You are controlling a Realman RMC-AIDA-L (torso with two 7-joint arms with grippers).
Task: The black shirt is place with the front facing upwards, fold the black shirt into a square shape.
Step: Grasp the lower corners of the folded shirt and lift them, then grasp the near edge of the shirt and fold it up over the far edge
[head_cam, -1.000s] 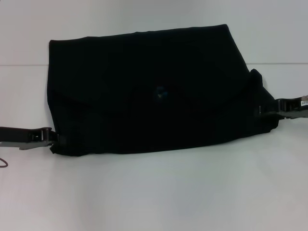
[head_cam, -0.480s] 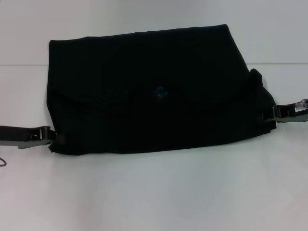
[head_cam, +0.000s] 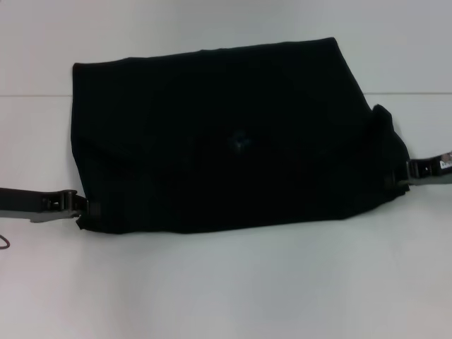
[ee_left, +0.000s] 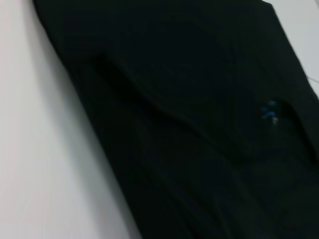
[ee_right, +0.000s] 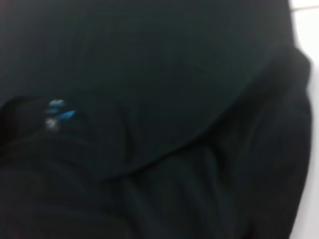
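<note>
Left gripper (head_cam: 83, 206): low at the near-left corner of the black shirt (head_cam: 226, 134), arm reaching in from the left edge of the head view; fingers closed on the cloth at that corner, which is bunched slightly at the grip.

Right gripper (head_cam: 404, 175): at the near-right corner of the same garment, arm entering from the right edge; fingers closing on the fabric there, where the cloth humps up into a rounded fold just behind the grip.

Black shirt: lies on the white table (head_cam: 226, 282), spread as a wide folded panel, far edge straight, near edge running between the two grippers. A curved fold line crosses the upper layer (seen in both wrist views as a soft ridge). Blue neck label (head_cam: 239, 140) near the centre of the panel, also visible from the left wrist (ee_left: 270, 112) and the right wrist (ee_right: 59, 110). No lettering shows on the exposed surface.

Table: a thin seam line runs across it behind the shirt.
</note>
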